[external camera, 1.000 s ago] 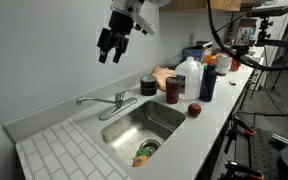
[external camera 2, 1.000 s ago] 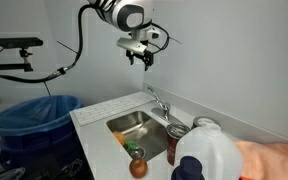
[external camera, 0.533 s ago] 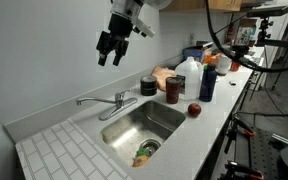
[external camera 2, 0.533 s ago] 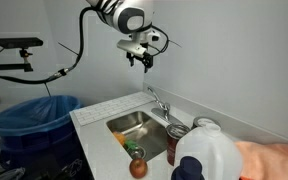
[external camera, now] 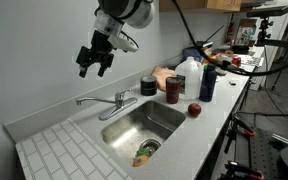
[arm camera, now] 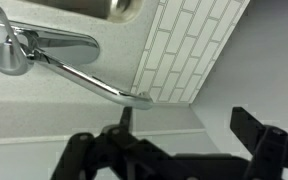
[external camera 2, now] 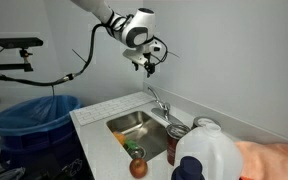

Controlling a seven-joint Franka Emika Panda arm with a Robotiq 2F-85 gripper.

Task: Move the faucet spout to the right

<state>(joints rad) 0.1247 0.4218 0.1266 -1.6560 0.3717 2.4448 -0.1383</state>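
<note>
Your black gripper (external camera: 92, 68) hovers, fingers spread, at 12 o'clock above the slim, shiny chrome faucet spout (external camera: 96, 101).

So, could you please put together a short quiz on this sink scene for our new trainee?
1. True or false: the gripper is clamped on the faucet spout.
2. In the wrist view, the spout's tip ends nearest to: A) the tiled drainboard; B) the apple; C) the milk jug.
3. Fill in: the gripper's jaws stand ____.

Key: 1 false, it hangs in the air above the spout, apart from it; 2 A; 3 open.
</note>
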